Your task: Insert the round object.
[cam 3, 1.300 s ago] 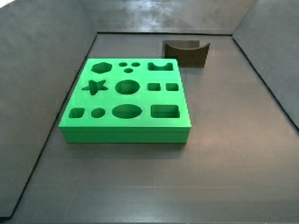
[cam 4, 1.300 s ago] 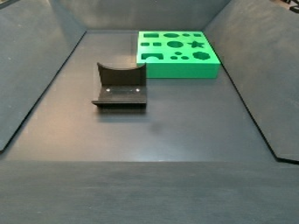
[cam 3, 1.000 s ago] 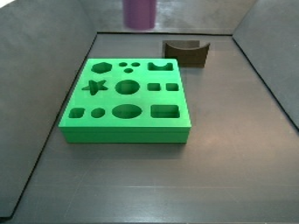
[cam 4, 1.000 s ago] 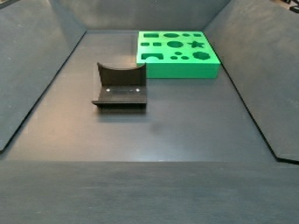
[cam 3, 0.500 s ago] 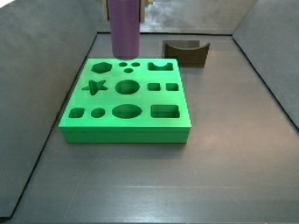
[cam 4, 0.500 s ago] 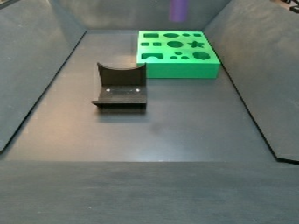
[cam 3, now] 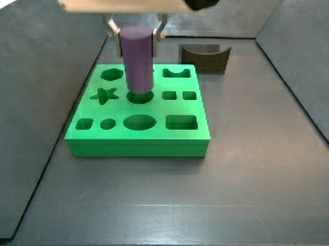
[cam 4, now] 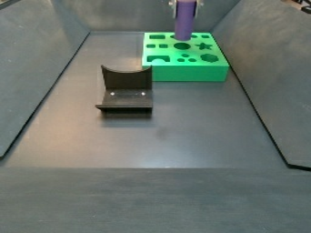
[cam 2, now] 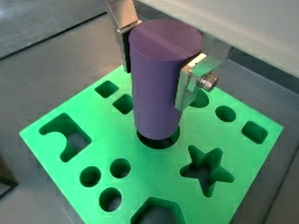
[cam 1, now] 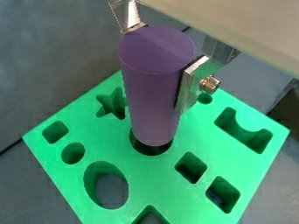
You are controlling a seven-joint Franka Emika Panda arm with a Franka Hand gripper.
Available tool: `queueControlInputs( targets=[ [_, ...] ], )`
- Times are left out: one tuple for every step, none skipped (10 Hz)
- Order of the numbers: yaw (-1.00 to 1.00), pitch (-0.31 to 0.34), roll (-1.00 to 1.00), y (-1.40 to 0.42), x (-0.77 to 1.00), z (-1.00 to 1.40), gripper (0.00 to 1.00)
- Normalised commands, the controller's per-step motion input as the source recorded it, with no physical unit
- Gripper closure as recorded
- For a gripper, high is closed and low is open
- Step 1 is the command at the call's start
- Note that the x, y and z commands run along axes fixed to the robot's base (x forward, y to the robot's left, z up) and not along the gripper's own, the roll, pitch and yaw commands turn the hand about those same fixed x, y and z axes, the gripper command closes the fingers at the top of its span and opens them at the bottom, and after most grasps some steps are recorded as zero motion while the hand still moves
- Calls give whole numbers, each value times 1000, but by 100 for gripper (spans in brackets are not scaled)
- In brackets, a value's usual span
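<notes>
A purple cylinder (cam 3: 135, 62) stands upright in my gripper (cam 3: 135, 36), whose jaws are shut on its upper part. Its lower end hangs just above the round hole in the middle of the green block (cam 3: 180, 140). Both wrist views show the cylinder (cam 1: 155, 83) (cam 2: 159, 79) between the silver fingers (cam 1: 191, 80) (cam 2: 191, 81), its base just above the round hole of the green block (cam 1: 70, 127) (cam 2: 82, 144). In a side view the cylinder (cam 4: 184, 18) stands over the block (cam 4: 195, 73) at the far end.
The dark fixture (cam 3: 206, 58) stands behind the block to the right; in a side view the fixture (cam 4: 124, 88) is mid-floor on the left. The block has star, square, oval and hexagon holes. Grey walls slope round the dark floor (cam 4: 170, 146).
My gripper has come down with the purple cylinder from above the block; its lower end now hangs just above the round centre hole.
</notes>
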Motion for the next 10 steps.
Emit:
queueControlInputs(
  targets=[
    [0,-131,-83,0,-63,-380,100],
    [0,-136,-74,0,-100,-380,100],
    [0,-134,-80,0,-180,-391,100],
    [0,-111,-80,0,-89,-440,100],
    [0,-49,-13,0,0,-540,100],
    [0,-53,-7,-9,0,-569,100],
    [0,-59,-43,-40,0,-603,100],
    [0,-74,-51,-57,0,-611,100],
    [0,-50,-67,0,0,-314,100],
    [0,0,0,0,0,0,100]
  ],
)
